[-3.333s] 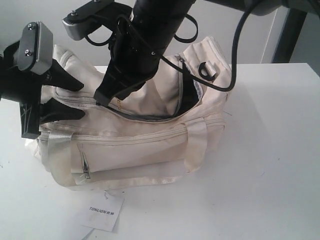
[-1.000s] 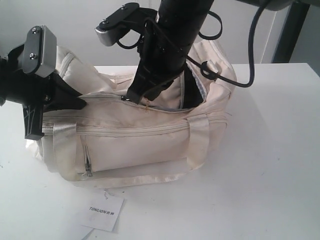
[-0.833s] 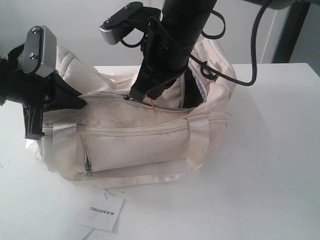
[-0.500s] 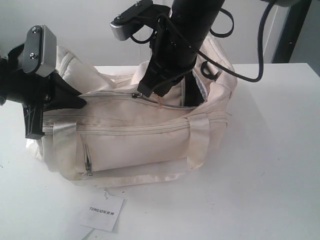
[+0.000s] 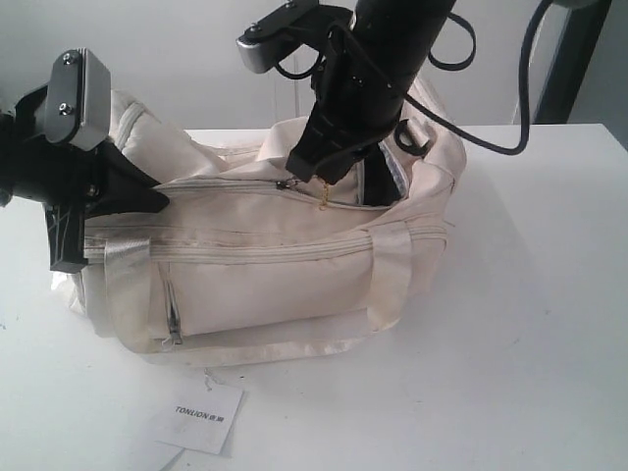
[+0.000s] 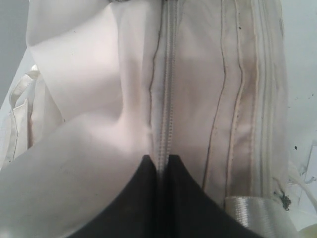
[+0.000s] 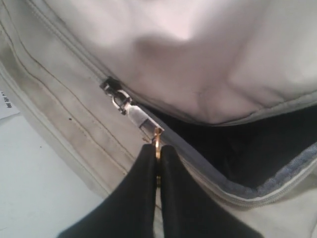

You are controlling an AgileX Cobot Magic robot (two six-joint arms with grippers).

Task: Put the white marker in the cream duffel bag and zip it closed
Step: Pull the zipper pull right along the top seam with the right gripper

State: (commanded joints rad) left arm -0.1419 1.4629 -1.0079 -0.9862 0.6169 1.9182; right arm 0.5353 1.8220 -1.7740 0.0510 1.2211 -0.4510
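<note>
A: First entry: what is hidden or unclear?

B: White marker: not visible in any view. The open stretch [image 7: 247, 158] of the top zip shows only dark interior, so I cannot tell whether it lies inside. In the exterior view the right arm also covers part of that opening and of the bag's far side.

A: Right gripper [image 7: 157, 148], jaws?

B: Pressed together, pinching the small gold ring of the zip pull [image 7: 141, 120]. The silver tab runs from the ring to the slider [image 7: 115, 94]. On one side of the slider the teeth are joined, on the other the zip gapes.

A: Left gripper [image 6: 157, 159]?

B: Jaws all but touching, nipping the cream fabric right on the closed zip line, which runs between the two black fingers. In the exterior view it grips the bag's left end [image 5: 157, 199].

A: The bag itself?

B: Cream duffel bag [image 5: 265, 280]: lying on the white worktop [image 5: 530, 324], front pocket zip [image 5: 172, 314] facing the camera, satin strap handle [image 5: 392, 275] hanging down its front. The slider sits past the middle, toward the right end. A black clip [image 5: 407, 135] at that end is in plain view.

A: Anything else?

B: White paper tag [image 5: 201, 414] with print, flat on the worktop just in front of the bag.
</note>
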